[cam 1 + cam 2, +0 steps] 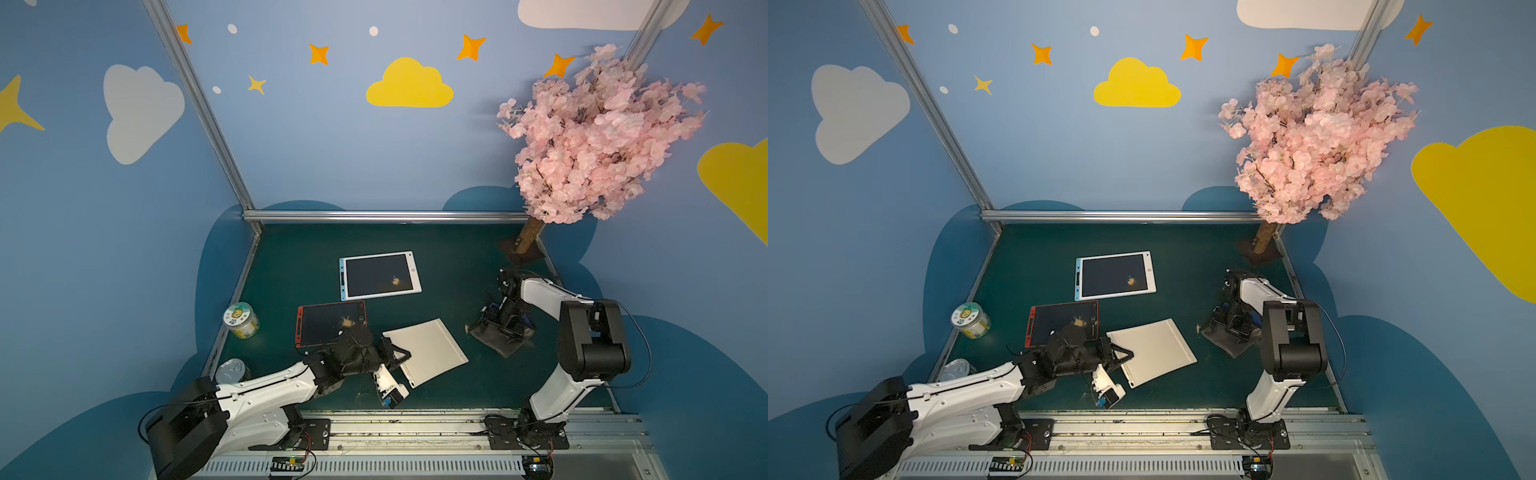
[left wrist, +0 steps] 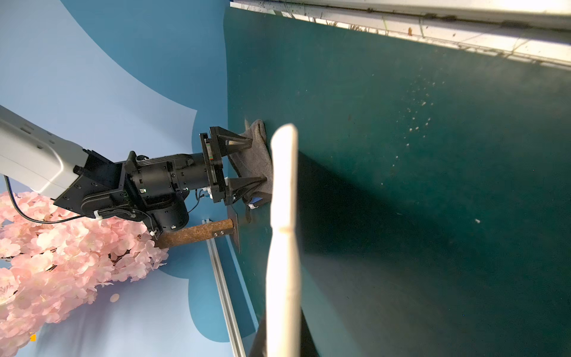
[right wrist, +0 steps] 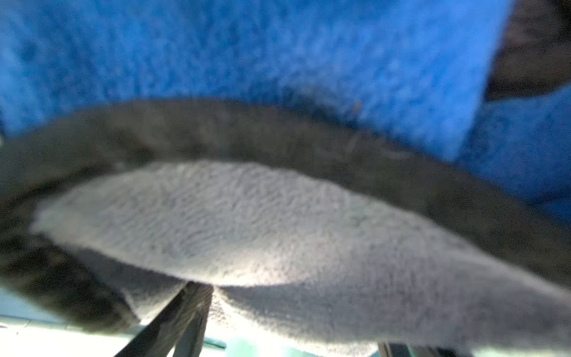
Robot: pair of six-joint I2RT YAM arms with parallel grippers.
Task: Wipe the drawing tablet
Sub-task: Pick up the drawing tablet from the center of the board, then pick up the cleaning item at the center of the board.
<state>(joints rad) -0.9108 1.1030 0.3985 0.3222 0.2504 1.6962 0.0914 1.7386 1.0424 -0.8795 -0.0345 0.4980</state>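
Green mat [image 1: 291, 270]: L gripper [image 1: 399, 352] clamped on white tablet [image 1: 430, 351] edge; R gripper [image 1: 503, 326] splayed over grey cloth [image 1: 503, 348]. Risk: tablet slips; cloth bunches.

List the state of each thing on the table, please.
Blue-edged drawing tablet, face up, screen smudged.
Red drawing tablet, face up, screen smudged.
White tablet, back up.
Left pincer, shut on white tablet.
Right pincer, open, on grey cloth.
Jar, upright, lidded.
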